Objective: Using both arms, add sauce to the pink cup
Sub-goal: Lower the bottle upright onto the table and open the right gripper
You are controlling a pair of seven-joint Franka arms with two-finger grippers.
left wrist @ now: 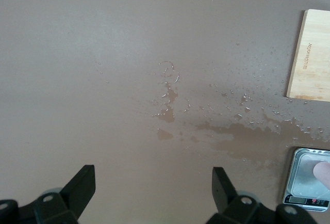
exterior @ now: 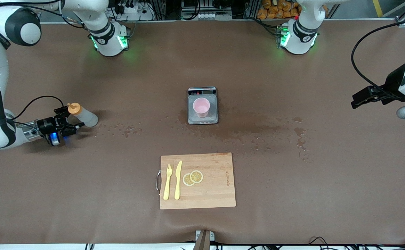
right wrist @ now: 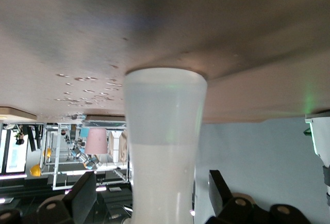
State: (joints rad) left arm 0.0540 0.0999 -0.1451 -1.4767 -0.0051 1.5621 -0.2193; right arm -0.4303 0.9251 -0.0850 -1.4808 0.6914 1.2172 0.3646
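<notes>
The sauce bottle [exterior: 86, 117], whitish with an orange cap, stands on the table toward the right arm's end. My right gripper [exterior: 71, 119] reaches in level with the table, one finger on each side of the bottle. In the right wrist view the bottle [right wrist: 164, 131] fills the space between the jaws of the right gripper [right wrist: 152, 182]. There is a gap at each finger, so it is open. The pink cup [exterior: 201, 107] stands on a small scale [exterior: 203, 120] at mid-table. My left gripper [exterior: 355, 100] waits open in the air over the left arm's end of the table.
A wooden cutting board [exterior: 216, 194] lies nearer the front camera than the scale, carrying a yellow fork [exterior: 168, 182], a yellow knife [exterior: 178, 180] and lemon slices [exterior: 193, 177]. Wet stains [exterior: 254, 130] and droplets spread across the brown cloth beside the scale.
</notes>
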